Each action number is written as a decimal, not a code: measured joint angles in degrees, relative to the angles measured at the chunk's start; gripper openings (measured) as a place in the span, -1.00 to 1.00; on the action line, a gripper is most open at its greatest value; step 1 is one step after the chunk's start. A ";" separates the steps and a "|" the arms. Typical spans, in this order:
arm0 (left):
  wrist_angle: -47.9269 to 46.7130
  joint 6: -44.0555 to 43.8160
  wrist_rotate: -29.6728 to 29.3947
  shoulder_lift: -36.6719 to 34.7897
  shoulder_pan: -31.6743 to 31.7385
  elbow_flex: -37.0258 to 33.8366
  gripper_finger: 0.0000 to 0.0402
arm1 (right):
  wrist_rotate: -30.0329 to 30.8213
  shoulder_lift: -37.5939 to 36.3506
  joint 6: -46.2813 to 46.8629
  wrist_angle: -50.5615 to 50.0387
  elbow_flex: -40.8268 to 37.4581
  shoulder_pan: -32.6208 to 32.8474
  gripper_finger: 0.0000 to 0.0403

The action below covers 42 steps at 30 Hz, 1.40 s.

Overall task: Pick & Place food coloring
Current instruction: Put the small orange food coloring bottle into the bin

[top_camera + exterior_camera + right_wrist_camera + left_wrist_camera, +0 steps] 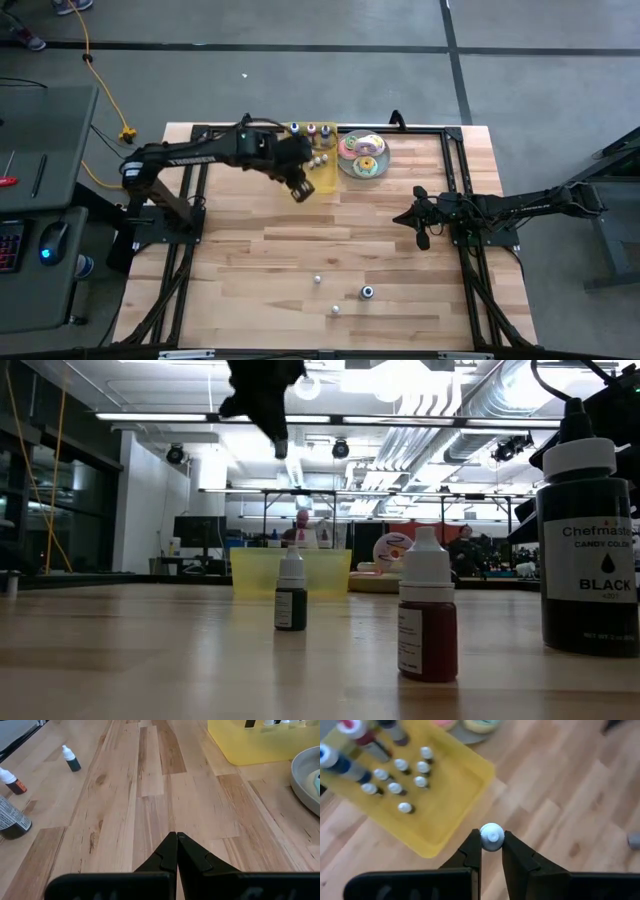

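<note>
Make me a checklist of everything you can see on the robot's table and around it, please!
Surface: wooden table, light planks.
Job's things: yellow tray with small bottles standing in it; three bottles on the table's near side, one large black one; one white-capped bottle in the left tool.
Clutter: plate of doughnuts beside the tray.
Grippers: left tool shut on the bottle, above the table by the tray's edge; right tool shut, empty, over bare table at the right.
Cables: yellow cable on the floor, left of the table.
Surroundings: desk with keyboard and mouse at left; people far behind.
</note>
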 joint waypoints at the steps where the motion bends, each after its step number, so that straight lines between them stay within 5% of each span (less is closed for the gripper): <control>1: 1.14 -1.15 0.02 -0.43 1.06 -1.28 -0.82 | -0.01 0.02 0.00 0.01 0.00 -0.02 -1.00; 11: 17.07 -10.41 1.45 -0.76 7.80 -15.29 -0.79 | -0.01 -0.03 0.00 0.01 0.00 0.00 -1.00; 17: 21.55 -14.07 -2.53 -0.13 8.98 -20.33 -0.79 | 0.00 -0.03 0.00 0.03 -0.02 0.00 -1.00; 42: 31.30 -19.07 -14.43 14.22 9.00 -21.11 -0.78 | -0.01 0.00 0.00 0.01 -0.02 0.00 -1.00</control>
